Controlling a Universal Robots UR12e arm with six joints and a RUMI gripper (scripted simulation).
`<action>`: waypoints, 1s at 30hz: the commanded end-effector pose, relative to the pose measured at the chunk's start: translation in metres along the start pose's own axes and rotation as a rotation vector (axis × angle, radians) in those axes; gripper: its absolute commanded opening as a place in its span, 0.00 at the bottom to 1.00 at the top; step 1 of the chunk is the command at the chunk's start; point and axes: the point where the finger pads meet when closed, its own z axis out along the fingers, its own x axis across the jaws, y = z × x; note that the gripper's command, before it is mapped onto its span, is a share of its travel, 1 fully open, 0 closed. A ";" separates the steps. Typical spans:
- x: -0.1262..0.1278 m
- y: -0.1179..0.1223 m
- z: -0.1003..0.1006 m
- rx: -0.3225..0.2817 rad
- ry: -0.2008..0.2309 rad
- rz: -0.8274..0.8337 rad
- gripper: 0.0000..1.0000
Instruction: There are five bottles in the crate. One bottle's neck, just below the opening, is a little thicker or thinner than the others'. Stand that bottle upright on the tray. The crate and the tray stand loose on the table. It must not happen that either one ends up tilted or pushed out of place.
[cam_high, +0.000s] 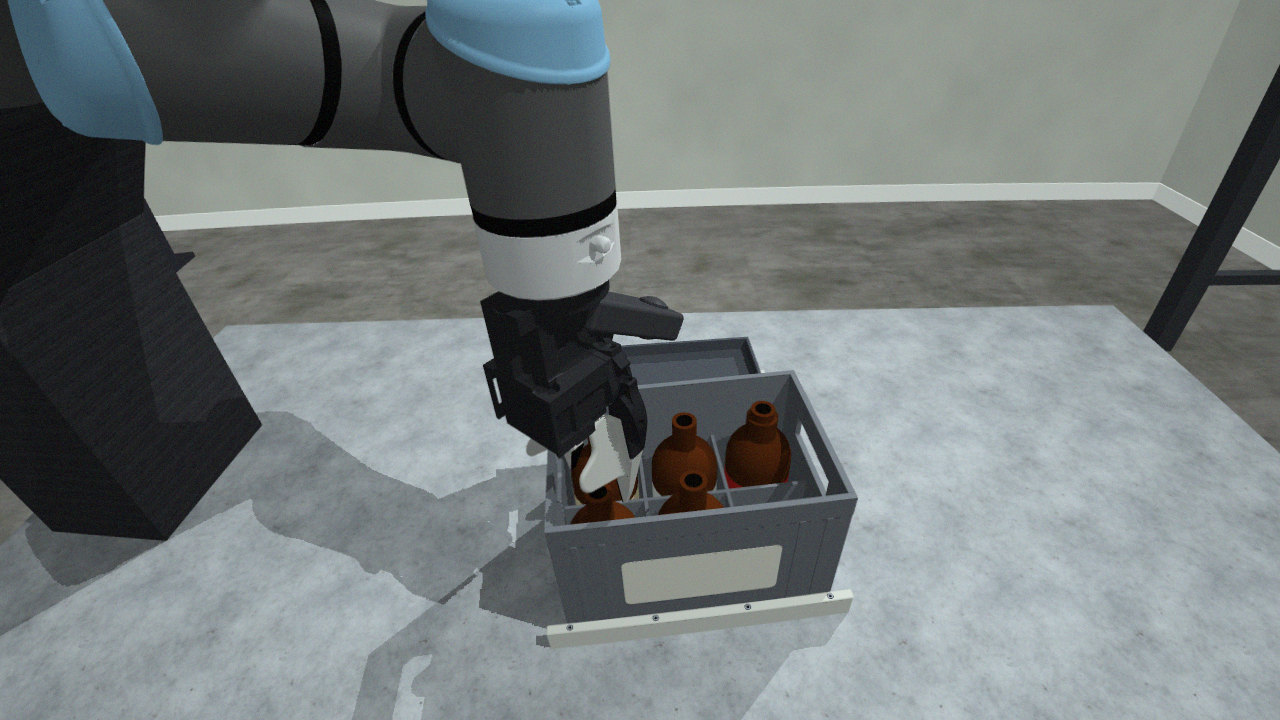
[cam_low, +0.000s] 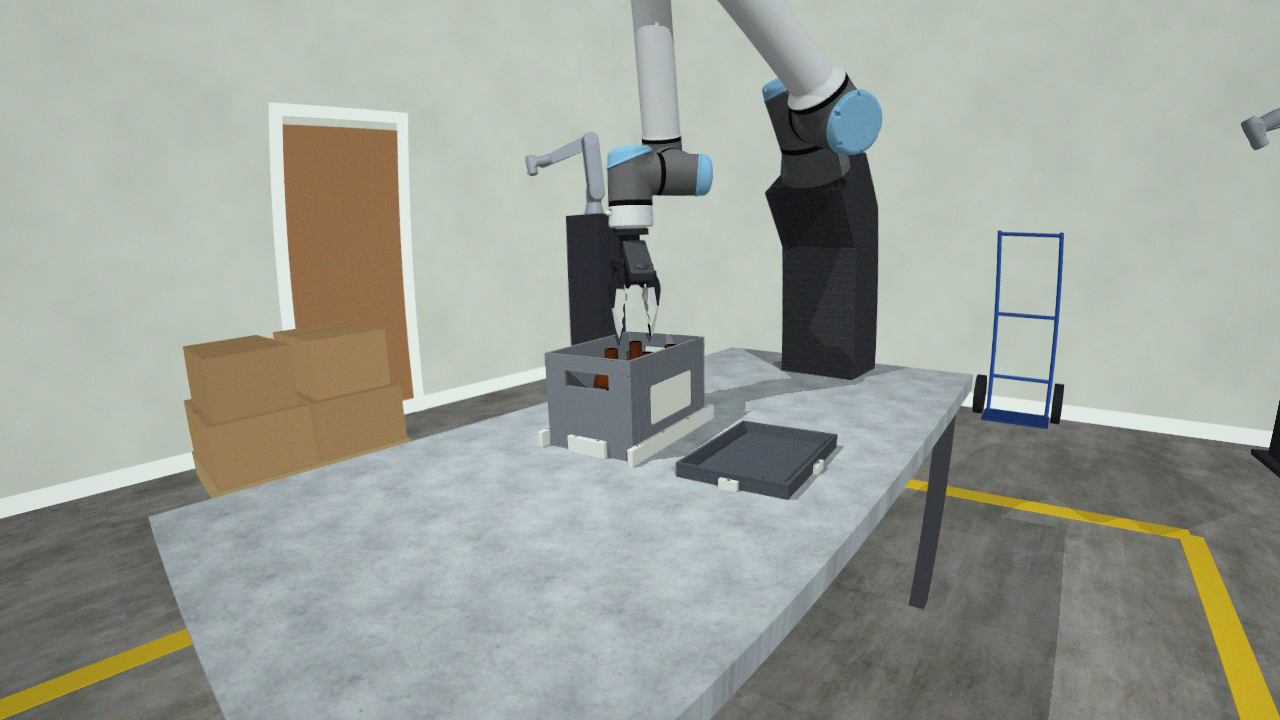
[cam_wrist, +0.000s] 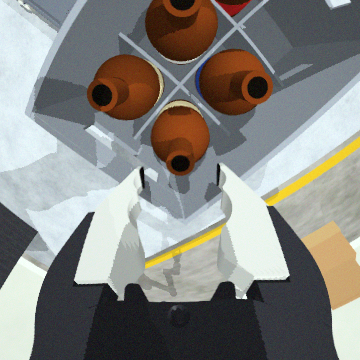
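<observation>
The grey crate (cam_high: 590, 573) (cam_low: 577, 420) holds brown bottles in five of six compartments. My gripper (cam_high: 608, 492) (cam_low: 635, 340) (cam_wrist: 180, 166) is partly open, with nothing between its jaws. Its tips are around rim height, close to the neck of the front-left bottle (cam_high: 604, 513) (cam_wrist: 180, 132). The others are a back-left bottle (cam_wrist: 127, 87), partly behind the jaws in the top view, a back-middle bottle (cam_high: 683, 463) (cam_wrist: 182, 35), a front-middle bottle (cam_high: 691, 502) (cam_wrist: 232, 82) and a back-right bottle (cam_high: 757, 454), whose neck looks thicker below its opening. The tray (cam_high: 689, 362) (cam_low: 756, 454) is empty.
White strips (cam_high: 698, 618) (cam_low: 587, 446) run along the crate's foot. The tray lies behind the crate in the top view, partly hidden by it. White blocks (cam_low: 728, 484) sit at the tray's edge. The arm's dark pedestal (cam_low: 827, 304) stands at the table's end.
</observation>
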 end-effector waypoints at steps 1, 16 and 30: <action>0.000 0.000 0.003 0.000 0.001 0.000 0.38; 0.000 0.000 0.021 0.000 0.001 0.000 0.38; 0.000 0.000 0.030 0.000 0.001 0.000 0.38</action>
